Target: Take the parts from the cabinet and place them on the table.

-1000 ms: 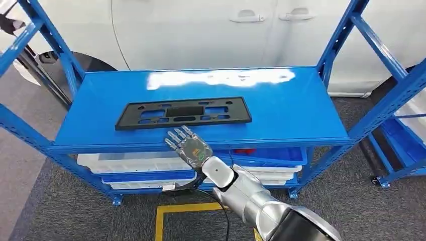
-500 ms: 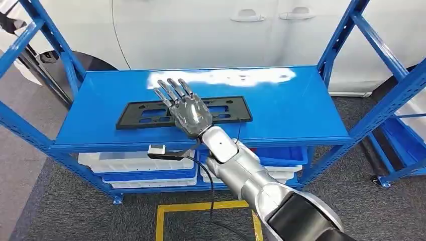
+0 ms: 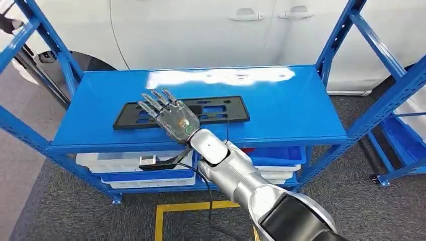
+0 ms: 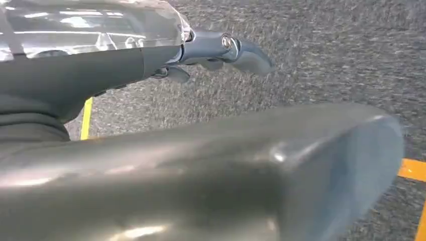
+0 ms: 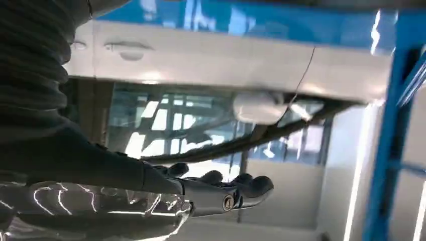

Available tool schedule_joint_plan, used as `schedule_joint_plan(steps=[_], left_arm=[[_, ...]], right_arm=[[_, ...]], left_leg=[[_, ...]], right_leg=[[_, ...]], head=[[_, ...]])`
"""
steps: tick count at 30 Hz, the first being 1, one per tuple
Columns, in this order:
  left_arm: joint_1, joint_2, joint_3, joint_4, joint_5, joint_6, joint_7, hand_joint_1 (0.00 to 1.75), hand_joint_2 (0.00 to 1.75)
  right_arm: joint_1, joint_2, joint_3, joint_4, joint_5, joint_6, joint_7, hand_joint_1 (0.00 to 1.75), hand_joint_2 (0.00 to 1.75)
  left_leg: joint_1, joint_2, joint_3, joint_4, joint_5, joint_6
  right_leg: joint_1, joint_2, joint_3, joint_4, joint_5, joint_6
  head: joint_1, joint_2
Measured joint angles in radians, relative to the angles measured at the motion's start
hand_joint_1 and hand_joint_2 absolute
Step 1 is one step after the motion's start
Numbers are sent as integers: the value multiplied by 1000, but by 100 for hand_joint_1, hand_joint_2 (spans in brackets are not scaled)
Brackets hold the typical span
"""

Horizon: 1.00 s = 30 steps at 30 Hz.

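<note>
A long black plastic plate (image 3: 216,109) with several cut-outs lies flat on the top board of the blue shelf (image 3: 291,105). My right hand (image 3: 171,118) reaches in from below and hovers over the left half of the plate, fingers spread and holding nothing. It hides part of the plate. In the right wrist view the right hand (image 5: 221,196) has its fingers stretched out, with a white car behind them. My left hand (image 4: 221,47) hangs over grey carpet with loose fingers and holds nothing.
A white car (image 3: 201,30) stands right behind the shelf. Blue uprights (image 3: 351,30) frame both ends. White and blue bins (image 3: 125,165) fill the lower level. A small white device (image 3: 148,160) dangles on a cable under my right wrist. Yellow tape (image 3: 191,207) marks the carpet.
My right hand rose from the shelf's front edge to above the plate, then shifted left over its left half. The plate has not moved.
</note>
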Motion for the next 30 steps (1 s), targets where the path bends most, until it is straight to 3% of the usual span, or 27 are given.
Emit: schedule_joint_plan(steps=[2,3,4,6,7,8,9,11,12,13,16,18,19,21,22,23,24,26,27,28,29,30], left_arm=[[1,-3,3,0,0,-2,0,0,0],[0,-3,4,0,0,-3,0,0,0],[-1,-3,5,0,0,-4,0,0,0],[0,-3,8,0,-3,-5,0,0,0],[1,-3,11,0,-6,-5,0,0,0],[1,-3,13,0,-6,-6,0,0,0],[1,-3,15,0,-7,-6,-1,0,0],[1,-4,19,0,-11,-8,-1,0,0],[1,-6,21,0,-15,-8,-2,0,0],[0,-7,22,0,-18,-9,-2,0,0],[1,-7,24,0,-28,-9,-2,0,0],[0,-7,24,0,-32,-10,-2,0,0],[0,-8,24,0,-37,-11,-2,0,0],[1,-6,24,0,-41,-11,-2,0,0],[1,-5,24,0,-42,-11,-1,0,0],[2,-5,24,0,-46,-11,-1,0,0],[2,-6,24,0,-48,-11,0,0,0],[0,-5,24,0,-50,-11,0,0,0],[-1,-5,24,0,-51,-10,0,0,0],[-2,-4,24,0,-51,-11,1,0,0],[-4,-4,24,0,-52,-10,1,0,0],[-2,-4,24,0,-52,-11,2,0,0]], right_arm=[[12,0,22,11,10,17,1,0,175],[14,0,31,15,13,21,4,0,175],[16,0,40,20,13,28,7,0,175],[30,-2,54,31,13,29,20,0,175],[39,-3,60,36,12,26,29,0,175],[45,-6,65,40,9,25,37,0,175],[47,-7,69,44,4,21,44,0,175],[42,-8,71,46,-7,10,54,0,175],[38,-8,71,46,-16,-3,62,0,175],[34,-8,71,47,-22,-13,67,0,175],[30,-13,71,50,-36,-36,86,0,175],[23,-14,71,50,-43,-53,100,0,175],[17,-14,71,50,-47,-61,105,0,175],[15,-15,70,51,-47,-64,113,0,175],[16,-16,70,53,-47,-66,117,0,175],[16,-17,70,56,-47,-66,122,0,175],[15,-18,70,58,-47,-66,130,0,175],[11,-18,68,59,-45,-63,140,0,175],[8,-18,68,59,-42,-61,145,0,175],[4,-18,68,61,-40,-59,150,0,175],[1,-18,68,62,-40,-54,153,0,175],[1,-18,68,64,-38,-51,154,0,175]], left_leg=[[10,1,2,-8,7,14],[10,1,2,-9,9,16],[9,2,1,-9,8,24],[9,3,1,-9,7,25],[9,3,1,-9,7,25],[9,3,1,-9,7,25],[9,2,1,-8,7,25],[8,1,3,-5,5,21],[8,1,4,-4,2,18],[0,1,0,2,0,12],[6,1,4,-6,3,-6],[8,3,0,11,-14,-17],[8,3,-23,65,-52,-21],[10,3,-97,229,-129,-29],[10,3,-128,294,-148,-31],[10,3,-140,315,-142,-32],[10,3,-126,285,-115,-31],[11,3,-43,111,-21,-28],[11,5,-3,26,10,-25],[4,4,12,3,-9,-19],[4,2,7,1,-4,-8],[3,1,5,1,-5,-4]], right_leg=[[2,-1,-1,4,-7,12],[-1,-1,-10,29,-27,18],[-3,-1,-40,93,-66,22],[-5,-1,-123,269,-142,27],[-7,-1,-151,324,-153,28],[-9,-1,-157,329,-141,29],[-9,-1,-139,285,-107,27],[-9,-1,-52,105,-17,16],[-6,-1,-11,21,7,7],[-1,-3,-6,5,0,7],[4,0,-8,6,2,-5],[-7,-2,0,-10,11,-17],[-8,-3,0,-10,11,-21],[-6,-3,0,-10,11,-23],[-6,-3,-1,-9,10,-24],[-6,-3,0,-9,10,-24],[-6,-3,0,-8,10,-23],[-7,-1,3,-4,7,-19],[-6,0,3,-1,4,-15],[3,0,-1,3,2,-10],[1,1,-5,4,4,-6],[1,1,-5,3,5,-1]], head=[[0,0],[0,0],[0,0],[0,0],[0,0],[0,0],[0,0],[0,0],[0,0],[0,0],[0,0],[0,0],[0,0],[0,0],[0,0],[0,0],[0,0],[0,0],[0,0],[0,0],[0,0],[0,0]])
